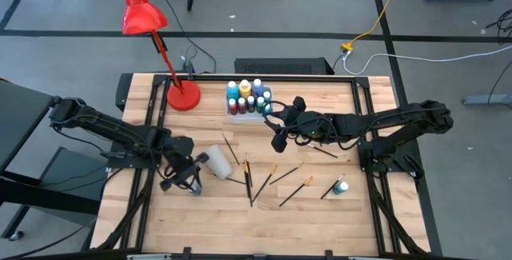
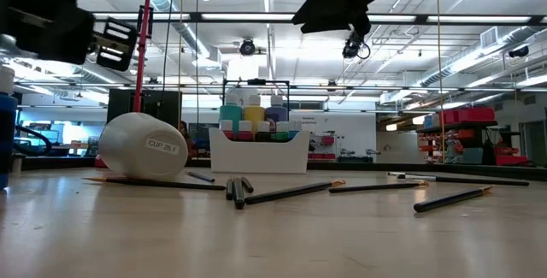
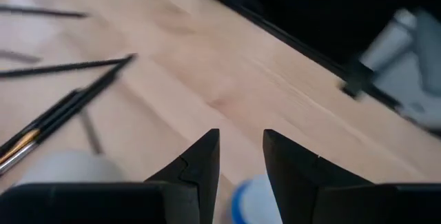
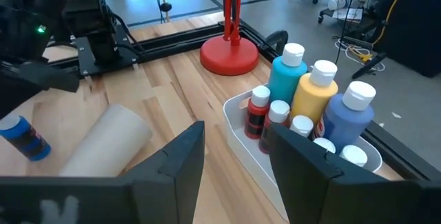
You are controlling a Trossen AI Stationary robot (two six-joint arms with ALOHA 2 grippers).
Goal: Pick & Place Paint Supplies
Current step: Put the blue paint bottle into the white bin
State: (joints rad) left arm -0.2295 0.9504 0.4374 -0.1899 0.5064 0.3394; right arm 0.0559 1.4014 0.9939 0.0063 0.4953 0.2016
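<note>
Right gripper point(image 1: 278, 126) hovers with jaws apart and empty, just at 4 o'clock of the white tray point(image 1: 237, 114) of paint bottles point(image 1: 245, 89). Left gripper point(image 1: 192, 182), jaws parted, sits over a blue bottle point(image 3: 253, 201) at 7 o'clock of the tipped white cup point(image 1: 218, 162); whether it grips, cannot tell. Paintbrushes point(image 1: 249, 178) lie scattered mid-table; one teal bottle point(image 1: 341, 186) at 4 o'clock.

A red desk lamp point(image 1: 152, 36) stands on the wooden table point(image 1: 320, 212) beside a toppled white cup point(image 1: 217, 162).
</note>
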